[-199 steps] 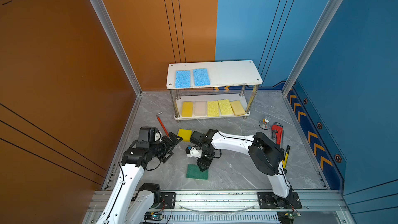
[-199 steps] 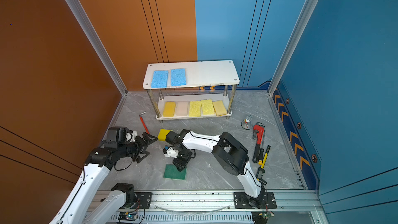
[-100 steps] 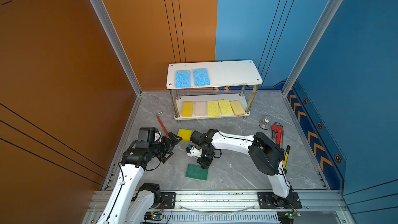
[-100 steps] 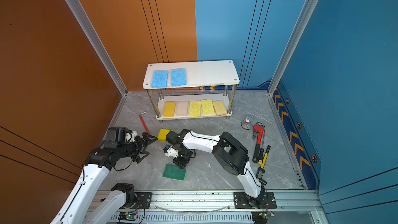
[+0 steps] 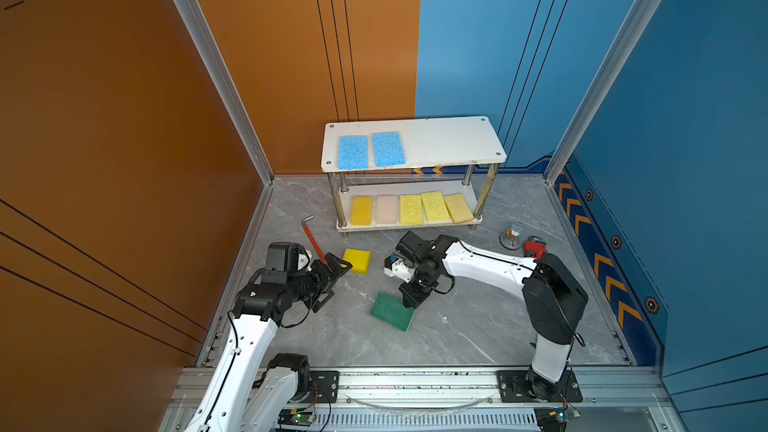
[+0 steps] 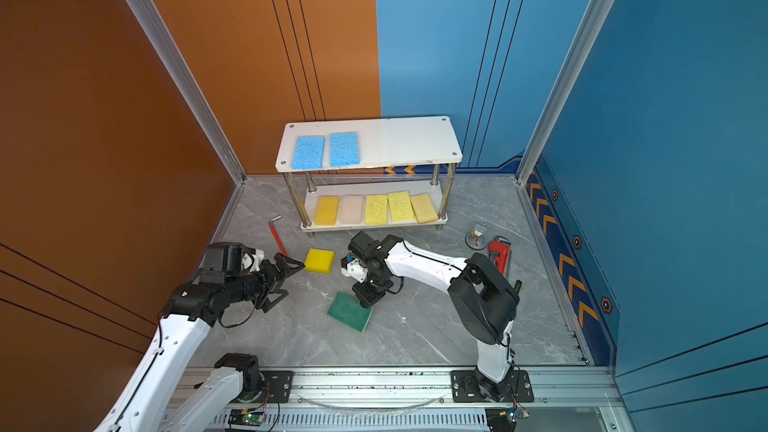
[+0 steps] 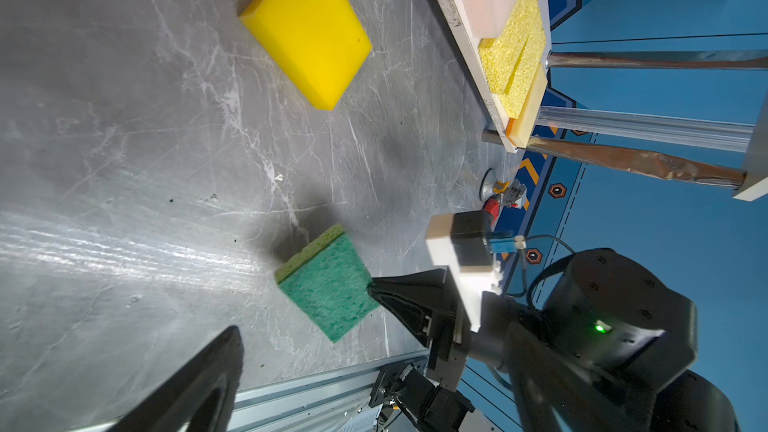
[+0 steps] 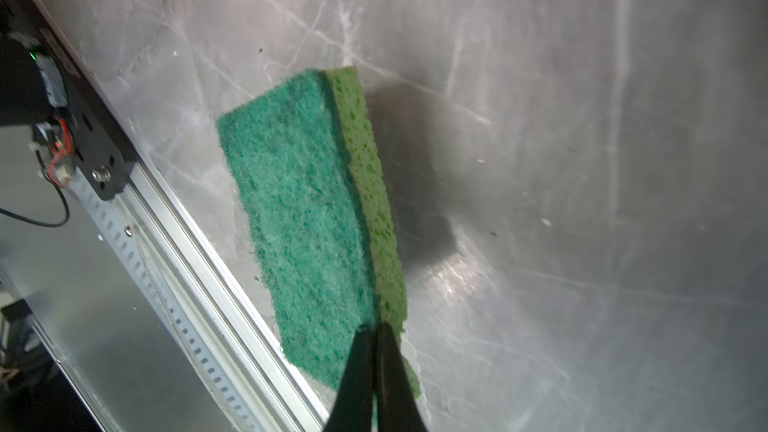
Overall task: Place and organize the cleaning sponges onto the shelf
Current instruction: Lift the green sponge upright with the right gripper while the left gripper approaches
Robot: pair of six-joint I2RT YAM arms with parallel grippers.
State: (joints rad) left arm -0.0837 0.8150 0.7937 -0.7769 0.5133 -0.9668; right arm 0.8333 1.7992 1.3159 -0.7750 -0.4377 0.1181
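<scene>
A dark green sponge [image 5: 392,311] [image 6: 349,311] hangs tilted just over the floor, its pale underside showing. My right gripper [image 5: 409,304] [image 8: 376,328] is shut on one corner of it. A bright yellow sponge [image 5: 356,260] [image 7: 307,31] lies flat on the floor. My left gripper [image 5: 334,284] [image 6: 291,284] stands open and empty just left of it. The shelf [image 5: 453,139] carries two blue sponges [image 5: 353,152] on its top board. Several yellow, cream and tan sponges [image 5: 411,209] line its lower board.
A red-handled hex key [image 5: 313,238] lies left of the shelf. A red pipe wrench [image 6: 498,253] and a small metal fitting [image 5: 512,236] sit at the right. An aluminium rail [image 5: 415,380] bounds the front, and walls close the other sides.
My right gripper has shut on the green sponge's corner and tipped it up, shifting it a little toward the shelf. The left arm has held still.
</scene>
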